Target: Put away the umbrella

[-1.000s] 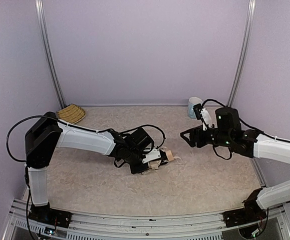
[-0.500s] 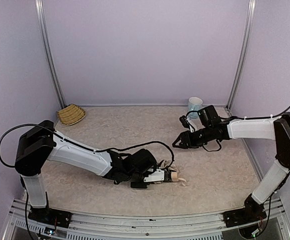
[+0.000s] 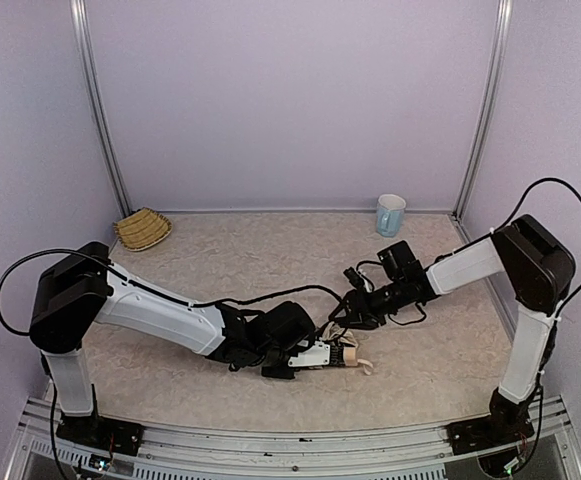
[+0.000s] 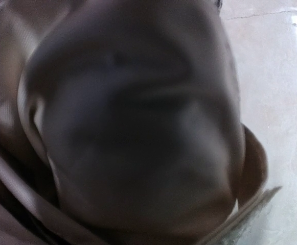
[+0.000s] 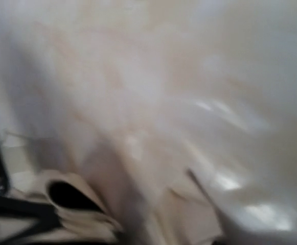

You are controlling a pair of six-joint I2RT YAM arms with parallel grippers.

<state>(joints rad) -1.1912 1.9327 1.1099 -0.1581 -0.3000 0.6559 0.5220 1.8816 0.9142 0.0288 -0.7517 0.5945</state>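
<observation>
Speckled tabletop (image 3: 210,255), umbrella (image 3: 351,352) in left tool (image 3: 330,354), right tool (image 3: 340,320) just beside.

I count two arms on my screen, left arm (image 3: 160,310) and right arm (image 3: 470,262), plus one umbrella (image 3: 350,352), one basket (image 3: 142,228) and one mug (image 3: 390,214).

Umbrella (image 4: 133,122) blurred, overfilling left wrist view, right wrist view motion-smeared, right end effector (image 3: 342,319) too small to tell its opening
</observation>
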